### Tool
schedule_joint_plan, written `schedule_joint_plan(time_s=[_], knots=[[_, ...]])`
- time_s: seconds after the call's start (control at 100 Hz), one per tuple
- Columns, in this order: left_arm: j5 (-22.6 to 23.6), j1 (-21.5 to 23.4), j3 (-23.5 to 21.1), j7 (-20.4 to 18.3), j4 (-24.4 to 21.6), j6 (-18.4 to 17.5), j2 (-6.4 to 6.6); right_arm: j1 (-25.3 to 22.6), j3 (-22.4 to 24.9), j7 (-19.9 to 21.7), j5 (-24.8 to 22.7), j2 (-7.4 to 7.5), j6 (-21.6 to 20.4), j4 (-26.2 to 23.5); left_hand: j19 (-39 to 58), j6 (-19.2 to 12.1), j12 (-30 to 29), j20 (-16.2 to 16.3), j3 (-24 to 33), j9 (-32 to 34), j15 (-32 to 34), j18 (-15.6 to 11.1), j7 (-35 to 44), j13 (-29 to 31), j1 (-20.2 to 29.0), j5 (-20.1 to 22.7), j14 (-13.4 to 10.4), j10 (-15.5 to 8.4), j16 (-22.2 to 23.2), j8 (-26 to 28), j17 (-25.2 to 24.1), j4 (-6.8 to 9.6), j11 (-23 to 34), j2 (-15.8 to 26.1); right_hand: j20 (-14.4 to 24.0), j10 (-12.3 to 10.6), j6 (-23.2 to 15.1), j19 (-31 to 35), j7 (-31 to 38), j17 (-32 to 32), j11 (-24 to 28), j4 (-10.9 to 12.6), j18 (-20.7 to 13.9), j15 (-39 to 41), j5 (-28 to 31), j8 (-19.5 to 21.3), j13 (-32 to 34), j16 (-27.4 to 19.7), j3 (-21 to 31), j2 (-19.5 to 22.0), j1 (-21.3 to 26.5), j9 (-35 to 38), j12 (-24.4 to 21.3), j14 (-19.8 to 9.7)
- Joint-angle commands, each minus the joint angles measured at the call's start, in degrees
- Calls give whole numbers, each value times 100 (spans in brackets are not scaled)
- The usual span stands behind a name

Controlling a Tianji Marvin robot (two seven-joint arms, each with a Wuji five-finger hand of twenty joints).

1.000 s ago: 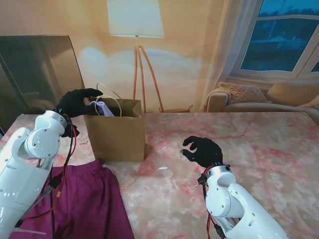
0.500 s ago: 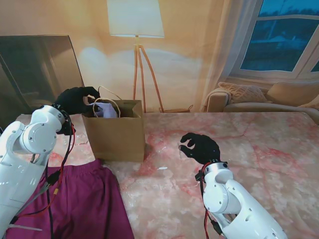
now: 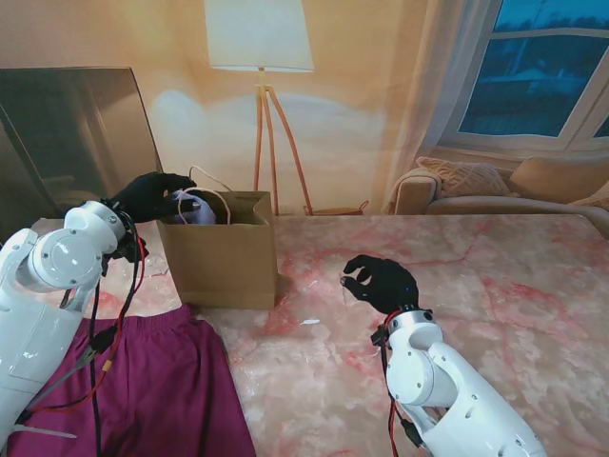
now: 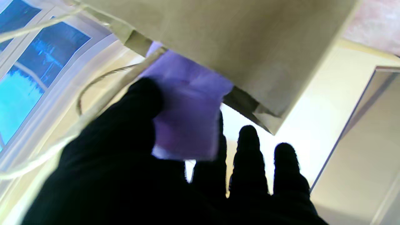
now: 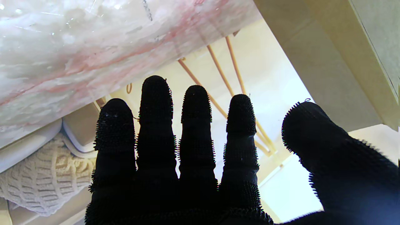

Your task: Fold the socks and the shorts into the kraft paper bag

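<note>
So the left hand (image 3: 150, 195) is up at the mouth of the kraft paper bag (image 3: 224, 257), left of centre in the stand view, and it's pinching a folded lavender sock (image 3: 195, 208) right at the bag's rim. The left wrist view shows it better: thumb pressed on the sock (image 4: 184, 125), the cloth half tucked under the bag's edge (image 4: 250, 47), the other fingers (image 4: 247, 156) straight and clear of it. How much of the sock is already inside, can't tell, since the bag wall hides the rest. The rope handles (image 3: 211, 190) loop up by the hand, and one runs blurry across the wrist picture.

The shorts (image 3: 162, 390), maroon, lie flat on the marble table (image 3: 495, 276) in the lower left of the frame, just in front of the bag. Their left part is covered by the white left arm and its red cables, and the bottom edge of the frame cuts them off.

The right hand (image 3: 381, 283) sits a bit right of centre over bare marble, holding nothing. From the stand view its fingers look slightly curled; its own wrist view shows all five fingers (image 5: 156, 125) spread apart. Whether it touches the table I can't make out.

There's a small pale speck (image 3: 311, 322) on the marble between bag and right hand, too small to identify.
</note>
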Motion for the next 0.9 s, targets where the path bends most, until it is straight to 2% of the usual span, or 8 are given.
schedule_joint_plan(time_s=[0.0, 0.08, 0.11, 0.41, 0.64, 0.66, 0.78, 0.89], knots=[[20, -5, -3, -55, 14, 47, 24, -28, -24, -13, 7, -44, -26, -5, -350, 195, -68, 190, -843, -225, -175, -153, -330, -194, -362, 145, -165, -51, -43, 122, -104, 346, -133, 755, 220, -60, -83, 57, -110, -71, 65, 314, -6, 176, -50, 6, -118, 98, -138, 123, -185, -176, 49, -1], [-19, 7, -4, -69, 38, 41, 25, -37, -23, 2, 16, -41, -32, -8, -496, 387, -64, 369, -1485, -260, -206, -142, -574, -212, -690, 201, -156, -33, -28, 242, -105, 412, -140, 1376, 220, -58, -81, 60, -108, -71, 64, 322, 0, 178, -42, 7, -121, 98, -149, 139, -193, -176, 49, 4], [-21, 14, -4, -70, 43, 40, 25, -39, -22, 6, 16, -40, -35, -8, -517, 493, -72, 378, -1603, -307, -217, -128, -651, -230, -868, 127, -144, 123, -31, 222, -105, 411, -161, 1528, 221, -55, -80, 61, -109, -71, 68, 323, 2, 179, -42, 7, -120, 98, -152, 142, -197, -169, 50, 9], [-1, 168, -82, 28, -9, 79, 10, -42, -16, 24, 24, -36, -55, -7, -653, 822, -62, 464, -1956, -269, -207, -30, -1137, -102, -871, -251, -106, 187, -9, 94, 55, 461, -161, 1629, 219, -53, -84, 61, -101, -77, 72, 338, -1, 189, -11, 15, -128, 97, -163, 178, -211, -166, 54, 1], [-22, 342, -238, 573, -114, 27, -93, -56, 5, 31, 0, -28, -67, -31, -391, 912, 5, 569, -1787, 126, -68, 114, -1188, 440, -654, -292, -152, 186, 20, 92, 607, 510, -32, 1412, 218, -58, -75, 66, -104, -78, 70, 342, 1, 191, -18, 18, -131, 93, -164, 176, -205, -169, 55, 5], [-35, 359, -251, 640, -132, 27, -107, -61, 11, 33, -3, -26, -66, -39, -279, 921, 39, 431, -1411, 162, -80, 108, -1181, 493, -832, -294, -153, 193, -47, 74, 612, 472, -45, 1319, 218, -61, -79, 66, -103, -78, 71, 342, 1, 192, -13, 19, -130, 92, -164, 171, -203, -169, 56, 2], [-29, 441, -328, 969, -255, -6, -172, -91, 48, 42, -33, -17, -60, -96, -55, 929, 38, 154, -779, 335, 8, 28, -1353, 743, -1046, -497, -153, 166, -55, -54, 762, 406, 15, 1124, 217, -63, -78, 65, -106, -79, 70, 342, 4, 194, -17, 18, -125, 91, -167, 171, -201, -167, 56, -2], [-65, 506, -393, 1054, -392, 0, -192, -113, 67, 38, -53, -14, -60, -136, 6, 949, 20, 68, -682, 378, 20, -91, -1471, 852, -1056, -652, -178, 136, -78, -114, 842, 391, 8, 1087, 215, -63, -81, 63, -108, -80, 69, 341, 0, 190, -13, 19, -129, 89, -165, 160, -198, -168, 57, 1]])
